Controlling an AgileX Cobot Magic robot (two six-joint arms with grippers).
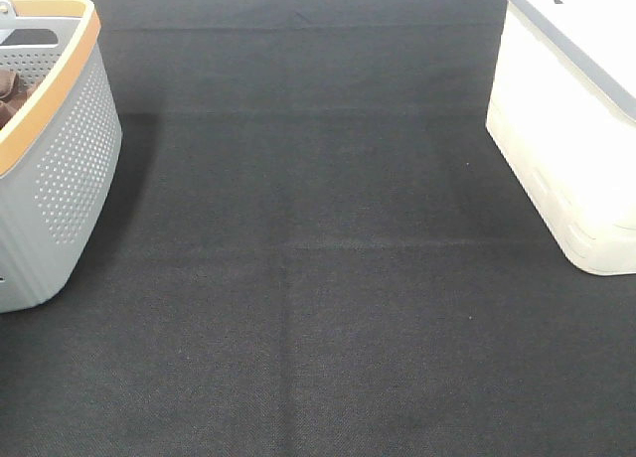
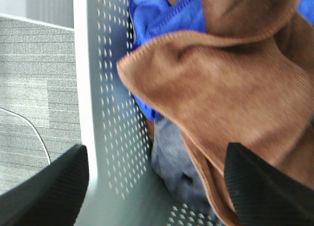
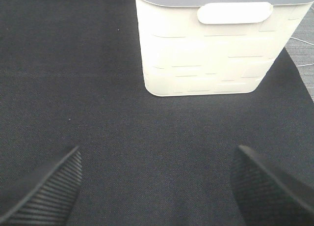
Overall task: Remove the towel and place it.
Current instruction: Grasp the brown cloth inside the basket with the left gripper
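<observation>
The towel (image 2: 230, 83) is a reddish-brown cloth with a lighter stitched hem, lying crumpled in the grey perforated basket (image 2: 110, 137). It rests on a blue cloth (image 2: 162, 14) and a grey cloth (image 2: 171, 157). A sliver of the towel (image 1: 8, 94) shows in the basket (image 1: 60, 179) at the far left of the high view. My left gripper (image 2: 157, 186) is open just above the basket, with one finger outside the wall and the other over the towel. My right gripper (image 3: 157, 186) is open and empty over the black mat. Neither gripper shows in the high view.
A white plastic bin (image 1: 571, 129) with a grey lid stands at the right; it also shows in the right wrist view (image 3: 211, 44). The black mat (image 1: 318, 278) covers the table between basket and bin. Grey floor and a thin cable (image 2: 34, 132) lie beyond the basket wall.
</observation>
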